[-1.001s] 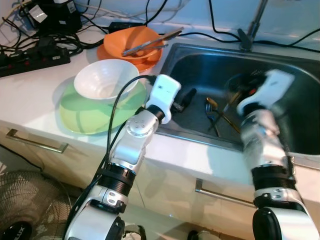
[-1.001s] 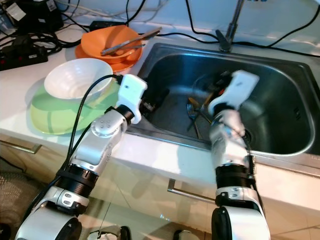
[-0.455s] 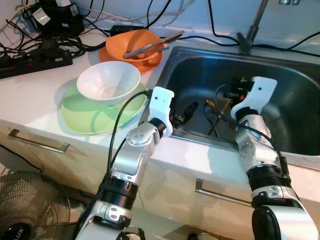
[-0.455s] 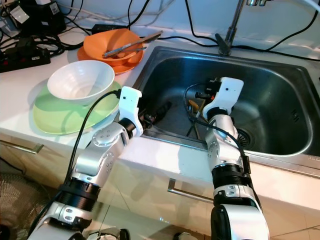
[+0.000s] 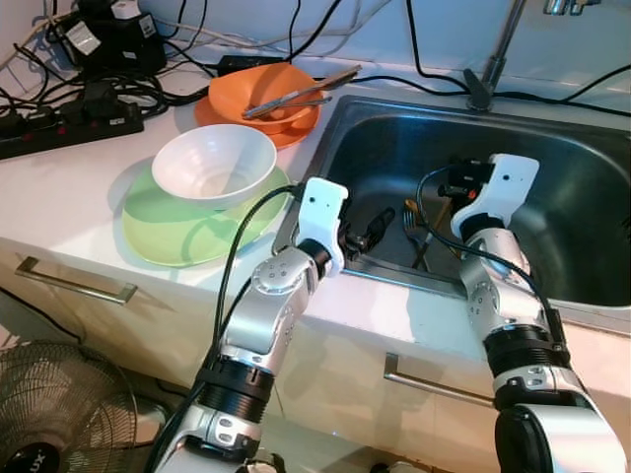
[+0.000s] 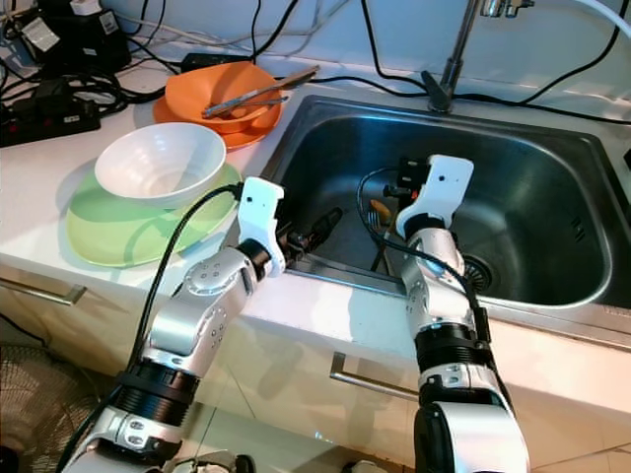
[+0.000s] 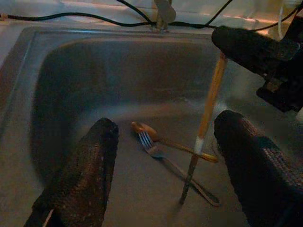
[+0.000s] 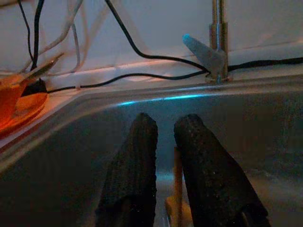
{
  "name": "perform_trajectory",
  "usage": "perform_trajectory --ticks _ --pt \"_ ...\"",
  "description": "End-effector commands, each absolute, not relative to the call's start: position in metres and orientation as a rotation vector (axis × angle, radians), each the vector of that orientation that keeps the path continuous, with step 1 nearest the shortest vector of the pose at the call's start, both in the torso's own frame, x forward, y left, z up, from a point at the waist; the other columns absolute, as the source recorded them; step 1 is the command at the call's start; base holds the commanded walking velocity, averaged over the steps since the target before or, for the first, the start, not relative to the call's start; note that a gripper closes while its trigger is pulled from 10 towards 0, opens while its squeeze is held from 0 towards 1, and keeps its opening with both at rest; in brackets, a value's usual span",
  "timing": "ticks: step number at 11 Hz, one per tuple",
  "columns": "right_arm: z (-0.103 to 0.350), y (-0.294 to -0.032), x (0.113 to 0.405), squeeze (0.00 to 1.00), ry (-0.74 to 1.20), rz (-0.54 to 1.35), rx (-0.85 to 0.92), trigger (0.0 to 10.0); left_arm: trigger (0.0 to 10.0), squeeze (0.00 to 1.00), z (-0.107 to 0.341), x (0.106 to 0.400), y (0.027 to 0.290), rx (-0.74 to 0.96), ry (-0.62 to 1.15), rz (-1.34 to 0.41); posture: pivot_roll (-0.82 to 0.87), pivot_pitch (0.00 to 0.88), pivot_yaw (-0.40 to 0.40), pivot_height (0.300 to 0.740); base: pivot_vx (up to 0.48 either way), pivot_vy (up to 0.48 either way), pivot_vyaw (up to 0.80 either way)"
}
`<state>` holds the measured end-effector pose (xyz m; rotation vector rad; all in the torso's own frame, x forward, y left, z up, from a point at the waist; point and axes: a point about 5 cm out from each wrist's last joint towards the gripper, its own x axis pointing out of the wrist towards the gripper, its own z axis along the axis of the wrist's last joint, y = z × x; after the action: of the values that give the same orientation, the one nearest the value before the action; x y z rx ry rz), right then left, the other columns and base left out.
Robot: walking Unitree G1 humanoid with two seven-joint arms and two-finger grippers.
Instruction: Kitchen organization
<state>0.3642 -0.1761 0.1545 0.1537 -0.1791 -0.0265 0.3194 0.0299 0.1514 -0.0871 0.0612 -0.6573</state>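
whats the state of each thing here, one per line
right gripper: partly open around chopstick
chopstick: nearly upright, tip in sink
left gripper: open, over sink edge
fork: lying flat on sink floor
white bowl: upright, empty, on green plate
orange bowl: holds utensils

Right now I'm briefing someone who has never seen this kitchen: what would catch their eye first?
Probably the right hand inside the steel sink, partly open around a yellow-handled utensil that stands nearly upright over a fork and a spoon on the sink floor. The left hand hangs open at the sink's near-left edge. On the counter to the left sit a white bowl on a green plate and an orange bowl holding utensils.
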Motion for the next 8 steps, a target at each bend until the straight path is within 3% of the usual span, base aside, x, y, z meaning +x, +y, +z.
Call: perform_trajectory --ticks 1,5,8 --pt "0.162 -0.177 0.363 0.0 -0.223 -0.024 0.139 10.0 10.0 0.0 0.135 0.315 0.03 -0.065 0.128 -0.647 0.07 0.038 0.026 0.74 0.0 0.0 0.0" --pt "0.188 -0.189 0.364 0.0 -0.33 -0.049 0.109 10.0 10.0 0.0 0.133 0.314 0.028 -0.028 0.114 -0.64 0.05 0.031 0.011 0.74 0.0 0.0 0.0" --pt "0.182 -0.183 0.352 0.0 -0.339 -0.033 0.112 10.0 10.0 0.0 0.137 0.317 0.031 0.023 0.042 -0.604 0.04 0.048 0.01 0.74 0.0 0.0 0.0"
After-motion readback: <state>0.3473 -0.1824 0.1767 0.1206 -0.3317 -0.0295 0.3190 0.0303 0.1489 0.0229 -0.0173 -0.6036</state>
